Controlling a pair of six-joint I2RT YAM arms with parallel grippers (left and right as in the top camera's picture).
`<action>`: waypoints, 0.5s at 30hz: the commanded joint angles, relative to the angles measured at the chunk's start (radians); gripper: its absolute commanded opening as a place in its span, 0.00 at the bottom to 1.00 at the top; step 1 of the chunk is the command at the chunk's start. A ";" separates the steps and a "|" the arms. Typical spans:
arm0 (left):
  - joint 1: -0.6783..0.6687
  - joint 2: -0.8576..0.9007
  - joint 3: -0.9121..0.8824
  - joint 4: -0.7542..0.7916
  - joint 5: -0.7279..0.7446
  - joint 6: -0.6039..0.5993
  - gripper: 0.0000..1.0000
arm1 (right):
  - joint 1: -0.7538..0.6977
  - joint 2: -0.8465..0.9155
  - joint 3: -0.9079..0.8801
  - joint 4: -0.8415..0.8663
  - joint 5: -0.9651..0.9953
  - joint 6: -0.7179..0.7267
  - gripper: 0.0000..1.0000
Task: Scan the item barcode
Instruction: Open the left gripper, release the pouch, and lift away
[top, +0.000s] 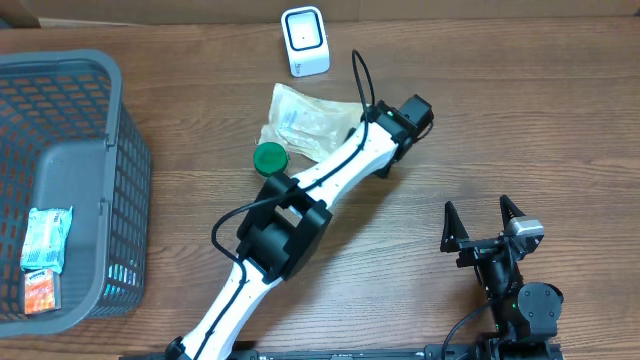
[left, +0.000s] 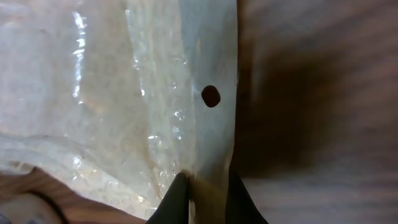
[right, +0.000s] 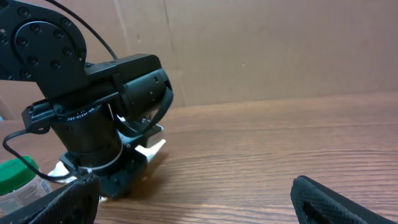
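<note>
The item is a clear plastic packet (top: 303, 120) lying on the wooden table just below the white scanner (top: 305, 40). My left gripper (top: 378, 158) reaches down at the packet's right edge. In the left wrist view the left gripper (left: 207, 186) is shut on the packet's (left: 124, 93) flat sealed edge, below its punched hang hole, with both black fingers (left: 177, 200) pinching the film. No barcode shows. My right gripper (top: 483, 222) stands open at the lower right over bare wood, holding nothing; its wrist view shows the right gripper (right: 205, 208) facing the left arm's wrist.
A green-capped jar (top: 269, 158) stands just left of the left arm, beside the packet. A grey mesh basket (top: 120, 200) at the far left holds small packets. The left arm (top: 290, 225) crosses the table's middle diagonally.
</note>
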 joint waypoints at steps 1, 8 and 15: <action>-0.021 0.008 -0.003 0.003 0.188 0.010 0.04 | -0.006 -0.007 -0.011 0.005 0.011 0.000 1.00; -0.005 0.008 -0.002 0.025 0.467 0.009 0.04 | -0.006 -0.007 -0.011 0.005 0.011 0.000 1.00; -0.006 0.002 -0.002 0.028 0.570 0.008 0.04 | -0.006 -0.007 -0.011 0.005 0.011 0.000 1.00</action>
